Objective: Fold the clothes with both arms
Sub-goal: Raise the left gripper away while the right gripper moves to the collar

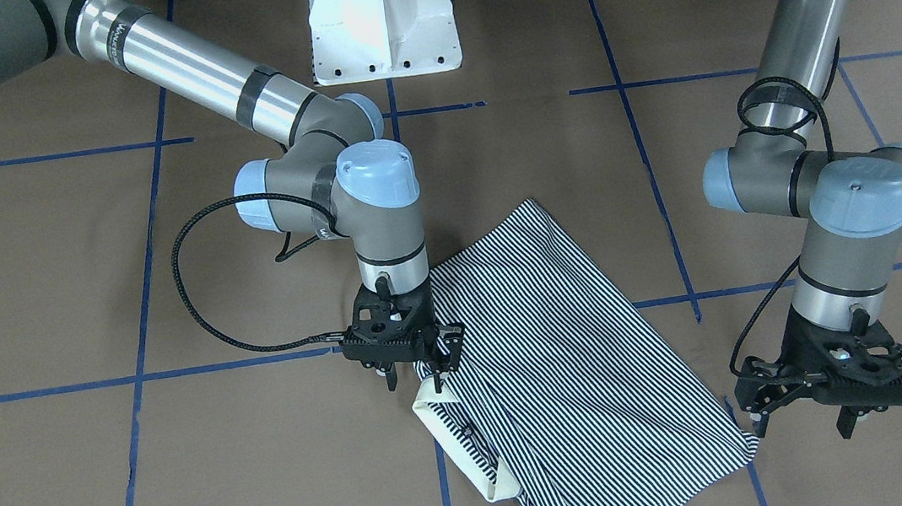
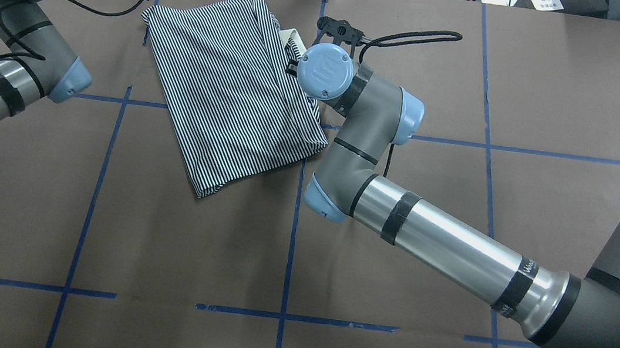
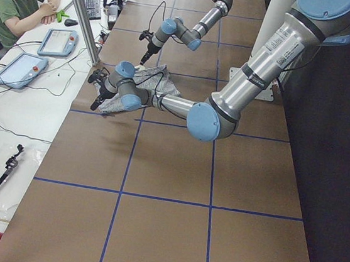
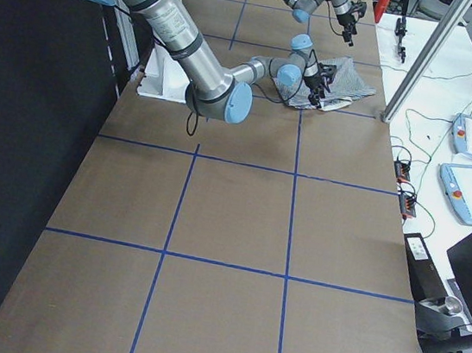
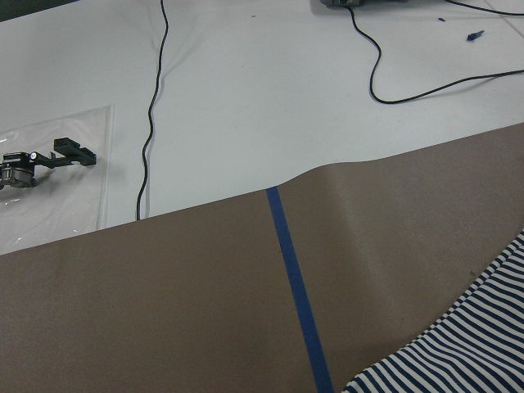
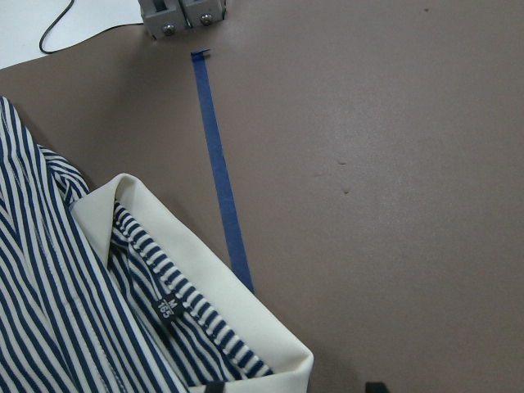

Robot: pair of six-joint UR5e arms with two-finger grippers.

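Striped polo shirt [image 1: 565,359], already doubled into a rough rectangle, lying askew on the brown-paper table [image 1: 79,270] on the side far from the robot base, across a blue tape line [image 1: 201,370]. Cream collar [image 6: 270,340] exposed along the edge nearest the right arm, size label visible inside it in the right wrist view.

Right gripper [image 1: 415,383] down at the collar, jaws parted, one fingertip at the cream edge, nothing clamped as yet. Left gripper [image 1: 803,425] just beside the shirt corner on the left arm's side, clear of the cloth, jaws likewise spread and empty; only a striped corner at the lower right of the left wrist view.

Step judged in hand: taking hold at the collar with the right gripper alone ahead of a further fold. To do it well:
- Seat the right fingers around every layer at the collar before closing, not the top ply alone.
- Keep the left gripper still and open, clear of the cloth.
- Close the right gripper, then raise level and no higher than needed.
- Carry across, keeping the stripes aligned.
- Lay flat and release only once settled.

Likely risk: a slipped lower layer undoing the existing fold.
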